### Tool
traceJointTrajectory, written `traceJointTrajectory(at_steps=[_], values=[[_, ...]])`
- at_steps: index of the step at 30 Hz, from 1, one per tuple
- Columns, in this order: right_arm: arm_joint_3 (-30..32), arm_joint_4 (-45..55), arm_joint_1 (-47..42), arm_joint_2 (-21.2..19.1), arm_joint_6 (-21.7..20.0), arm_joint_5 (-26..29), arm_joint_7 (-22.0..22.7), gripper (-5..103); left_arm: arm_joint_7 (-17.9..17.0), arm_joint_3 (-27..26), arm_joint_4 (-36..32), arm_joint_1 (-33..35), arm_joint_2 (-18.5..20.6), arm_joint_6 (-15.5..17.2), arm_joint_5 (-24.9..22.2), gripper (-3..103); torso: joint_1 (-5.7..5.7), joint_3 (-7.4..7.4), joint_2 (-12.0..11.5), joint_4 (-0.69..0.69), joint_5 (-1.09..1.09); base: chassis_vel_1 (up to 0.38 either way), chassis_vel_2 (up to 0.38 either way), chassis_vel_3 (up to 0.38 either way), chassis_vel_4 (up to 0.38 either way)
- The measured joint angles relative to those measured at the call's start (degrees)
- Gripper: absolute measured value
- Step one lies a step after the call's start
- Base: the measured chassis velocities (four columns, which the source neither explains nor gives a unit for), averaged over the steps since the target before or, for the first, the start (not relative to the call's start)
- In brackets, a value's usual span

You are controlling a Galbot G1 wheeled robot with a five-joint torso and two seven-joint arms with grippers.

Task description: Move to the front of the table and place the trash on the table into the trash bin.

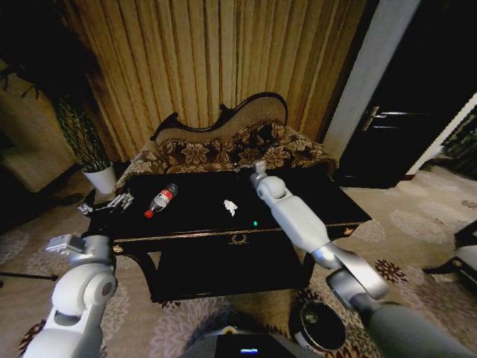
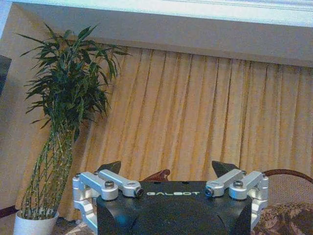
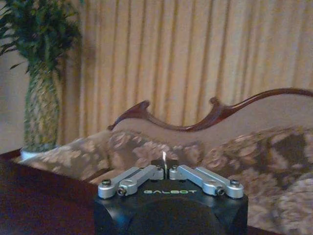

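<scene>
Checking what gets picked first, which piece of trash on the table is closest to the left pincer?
The plastic bottle, red-capped and lying on its side near the left pincer; the white paper scrap sits farther off, mid-table.

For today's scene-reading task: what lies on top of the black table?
On the table: a bottle on its side and a white paper scrap. The right arm covers part of the top, so anything beneath it cannot be seen.

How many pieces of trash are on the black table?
2 that I can see. A bottle lies toward the table's left side, near the left claw. A white paper scrap lies near the middle. The right arm may hide more.
</scene>
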Motion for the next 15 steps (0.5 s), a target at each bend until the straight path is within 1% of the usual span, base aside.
traceJointTrajectory(at_steps=[1, 2, 3, 5, 6, 9, 10, 12, 13, 15], values=[[1.93, 2.08, -1.79, -1.58, -0.03, 0.03, 0.0, 1, 0.04, -0.01, 0.07, -0.07, 0.12, 0.0, -0.03, 100, 0.0, 0.0, 0.0, -0.02, 0.0, 0.0, 0.0, 0.0, 0.0], [1.93, 2.08, -1.79, -1.58, -0.03, 0.03, 0.0, 1, 0.04, -0.01, 0.07, -0.07, 0.12, 0.0, -0.03, 100, 0.0, 0.0, 0.0, -0.02, 0.0, 0.0, 0.0, 0.0, 0.0], [3.34, 3.53, -3.26, -2.72, -0.04, 0.04, 0.0, 1, 0.08, -0.02, 0.12, -0.11, 0.21, -0.01, -0.05, 100, 0.0, 0.0, 0.0, -0.03, 0.01, 0.0, 0.0, 0.0, 0.0], [7.16, 7.08, -7.23, -5.19, 0.86, 0.02, 0.0, 1, 0.16, 0.06, 0.22, -0.2, 0.32, -0.02, -0.07, 100, 0.0, 0.0, 0.0, -0.03, 0.02, 0.0, 0.0, 0.0, 0.0], [7.16, 7.08, -7.23, -5.19, 0.86, 0.02, 0.0, 1, 0.16, 0.06, 0.22, -0.2, 0.32, -0.02, -0.07, 100, 0.0, 0.0, 0.0, -0.03, 0.02, 0.0, 0.0, 0.0, 0.0], [12.88, 10.59, -13.49, -7.42, 3.16, -1.0, 0.0, 1, 0.21, 0.5, 0.44, -0.54, 0.54, -0.04, -0.08, 100, 0.0, 0.0, 0.0, -0.02, 0.0, 0.0, 0.0, 0.0, 0.0], [12.88, 10.59, -13.49, -7.42, 3.16, -1.0, 0.0, 1, 0.21, 0.5, 0.44, -0.54, 0.54, -0.04, -0.08, 100, 0.0, 0.0, 0.0, -0.02, 0.0, 0.0, 0.0, 0.0, 0.0], [16.65, 12.3, -18.08, -8.31, 4.26, -2.03, 0.0, 1, 0.21, 0.92, 0.51, -0.92, 0.82, -0.04, -0.09, 100, 0.0, 0.0, 0.0, -0.02, 0.01, 0.0, 0.0, 0.0, 0.0], [16.65, 12.3, -18.08, -8.31, 4.26, -2.03, 0.0, 1, 0.21, 0.92, 0.51, -0.92, 0.82, -0.04, -0.09, 100, 0.0, 0.0, 0.0, -0.02, 0.01, 0.0, 0.0, 0.0, 0.0], [19.4, 14.01, -21.69, -8.85, 5.16, -2.27, 0.01, 1, 0.19, 1.33, 0.54, -1.15, 1.21, -0.03, -0.12, 100, 0.0, 0.0, 0.0, -0.03, 0.02, 0.0, 0.0, 0.0, 0.0]])
